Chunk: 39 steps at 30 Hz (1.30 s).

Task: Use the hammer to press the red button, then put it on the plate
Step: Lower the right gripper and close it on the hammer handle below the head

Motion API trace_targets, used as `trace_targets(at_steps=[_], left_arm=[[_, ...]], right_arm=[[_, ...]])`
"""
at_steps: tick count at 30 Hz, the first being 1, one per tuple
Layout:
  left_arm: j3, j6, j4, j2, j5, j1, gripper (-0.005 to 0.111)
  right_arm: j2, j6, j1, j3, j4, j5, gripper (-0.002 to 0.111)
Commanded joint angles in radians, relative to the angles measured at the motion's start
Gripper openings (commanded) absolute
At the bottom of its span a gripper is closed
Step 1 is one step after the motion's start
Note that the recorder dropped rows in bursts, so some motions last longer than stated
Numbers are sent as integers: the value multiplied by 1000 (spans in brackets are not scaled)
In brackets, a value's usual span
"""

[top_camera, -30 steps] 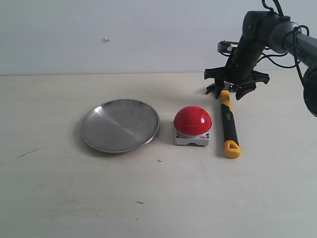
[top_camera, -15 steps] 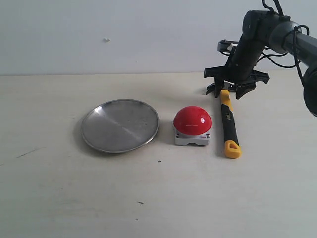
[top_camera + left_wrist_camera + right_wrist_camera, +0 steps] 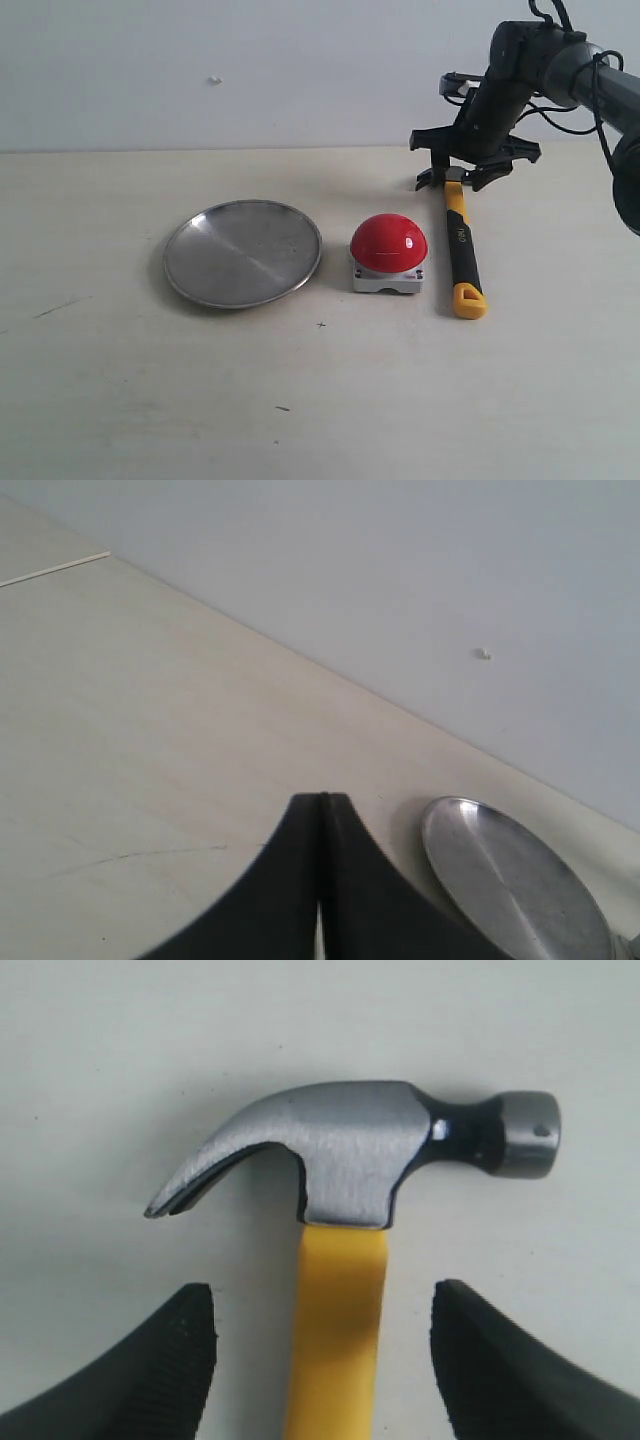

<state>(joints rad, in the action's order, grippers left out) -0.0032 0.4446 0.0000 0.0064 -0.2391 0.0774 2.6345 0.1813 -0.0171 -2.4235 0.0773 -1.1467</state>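
As the right tool [image 3: 467, 172] gapes, the hammer [image 3: 460, 245] lies beneath.

brushed metal plate [image 3: 243, 252], glossy red button [image 3: 388, 242]

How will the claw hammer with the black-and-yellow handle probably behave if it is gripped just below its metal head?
The hammer looks rigid, so it should not bend. Its steel head seems heavy, so a grip near it should tilt little. The smooth yellow neck might slip in the fingers.
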Motion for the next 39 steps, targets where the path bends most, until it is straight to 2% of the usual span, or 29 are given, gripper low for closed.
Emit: trace_targets(at_steps=[1, 14, 33, 36, 39], left_arm=[[3, -4, -10, -6, 0, 3, 0], [3, -4, -10, -6, 0, 3, 0], [3, -4, -10, -6, 0, 3, 0], [3, -4, -10, -6, 0, 3, 0], [3, -4, -10, -6, 0, 3, 0]], right_arm=[[1, 3, -5, -10, 10, 19, 61], [16, -4, -5, -10, 21, -31, 60], [56, -6, -5, -10, 18, -4, 59], [58, -8, -5, -10, 18, -4, 54], [58, -8, -5, -10, 18, -4, 39]])
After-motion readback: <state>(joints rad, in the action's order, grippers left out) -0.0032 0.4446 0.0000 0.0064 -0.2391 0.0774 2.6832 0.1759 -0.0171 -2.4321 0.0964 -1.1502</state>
